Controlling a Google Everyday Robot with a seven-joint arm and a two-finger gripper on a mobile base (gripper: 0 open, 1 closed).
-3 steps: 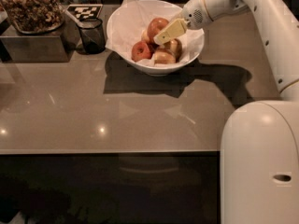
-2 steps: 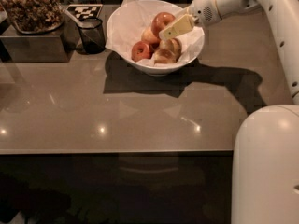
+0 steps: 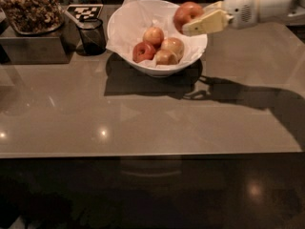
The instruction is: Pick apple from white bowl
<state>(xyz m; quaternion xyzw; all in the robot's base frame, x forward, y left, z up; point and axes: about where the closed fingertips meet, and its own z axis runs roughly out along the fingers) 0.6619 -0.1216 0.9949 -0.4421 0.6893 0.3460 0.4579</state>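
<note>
The apple [image 3: 187,12], large, round and red-orange, is held in my gripper [image 3: 193,20] above the right rim of the white bowl [image 3: 125,46]. The gripper's yellowish fingers [image 3: 207,23] are shut on the apple, one in front and one behind it. The arm comes in from the upper right. The bowl is lined with crinkled white paper and still holds a small dark-red apple [image 3: 142,51] and three paler yellow-tan apples [image 3: 154,35] [image 3: 171,46].
A small dark glass cup [image 3: 92,35] stands left of the bowl. A dark tray of nuts [image 3: 29,8] on a box sits at the far left. A checkered marker card [image 3: 84,12] lies behind the cup. The table's front edge [image 3: 143,154] runs across the middle.
The gripper closed on the large apple inside the bowl and has lifted it up and to the right, clear of the other apples.
</note>
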